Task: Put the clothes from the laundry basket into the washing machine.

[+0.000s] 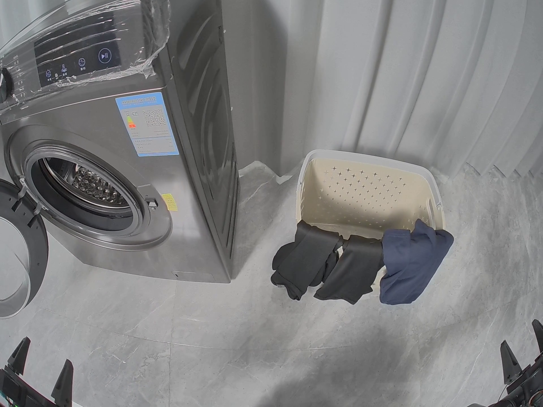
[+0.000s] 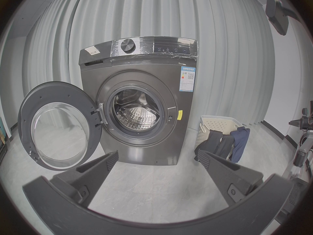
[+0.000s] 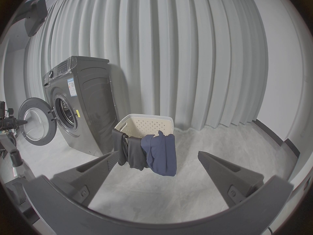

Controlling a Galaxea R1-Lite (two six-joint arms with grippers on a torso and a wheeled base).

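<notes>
Washing machine (image 1: 186, 142): it was parked on the grey marble-look floor (image 1: 226, 334), off to the robot's left front, with plastic film stuck over the control panel (image 1: 79, 57).
Door (image 1: 20, 250): it was swung all the way open to the machine's left, so the steel drum (image 1: 96, 187) could be seen straight through the opening.
Laundry basket (image 1: 367, 159): a cream one with star-shaped holes, set on the floor just right of the machine and not touching it, close to the curtain.
Clothes: three pieces were draped over the basket's near rim and hung down its outside. The first dark grey garment (image 1: 305, 258) was on the left, the second dark grey garment (image 1: 355, 268) was in the middle, touching the first, and the navy garment (image 1: 413, 264) was on the right.
Left gripper (image 1: 44, 360): it was held low on the left, facing the open machine. The claw was released, fingers spread wide, nothing between them.
Right gripper (image 1: 520, 340): it was held low on the right, aimed at the basket. It was also released, with nothing grabbed.
Gap: both grippers were kept well apart from the clothes.
Backdrop: a pale pleated curtain (image 1: 396, 57) was hung behind everything.
</notes>
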